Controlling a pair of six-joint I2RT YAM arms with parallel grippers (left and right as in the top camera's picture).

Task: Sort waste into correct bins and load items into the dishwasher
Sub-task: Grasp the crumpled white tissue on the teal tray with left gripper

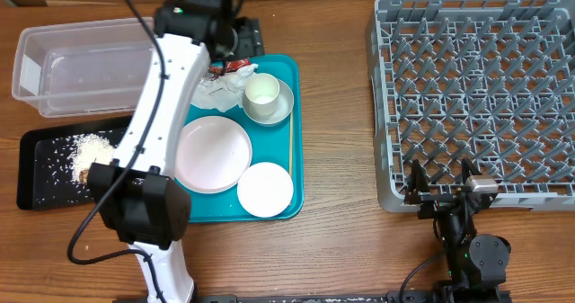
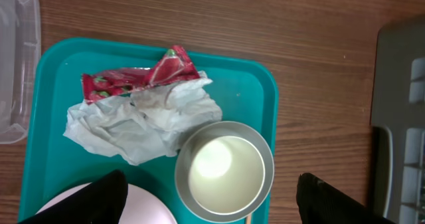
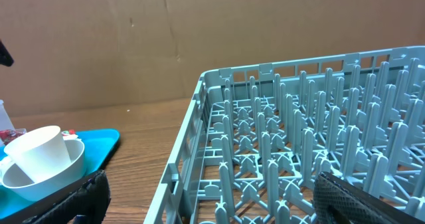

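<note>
A teal tray (image 1: 294,87) holds a white cup in a grey bowl (image 1: 262,94), a crumpled napkin (image 1: 218,89), a red wrapper (image 1: 239,66), a pink plate (image 1: 213,153) and a small white plate (image 1: 265,189). My left gripper (image 1: 241,40) hangs open and empty above the tray's far end. In the left wrist view its fingers (image 2: 209,207) straddle the cup and bowl (image 2: 224,169) from above, with the napkin (image 2: 143,121) and wrapper (image 2: 143,78) beyond. My right gripper (image 1: 442,188) is open and empty at the near left corner of the grey dish rack (image 1: 476,96), which also shows in the right wrist view (image 3: 299,137).
A clear plastic bin (image 1: 81,65) stands at the back left. A black tray with scattered rice (image 1: 40,182) lies in front of it. A thin wooden stick (image 1: 290,146) lies along the teal tray's right edge. Bare wood separates tray and rack.
</note>
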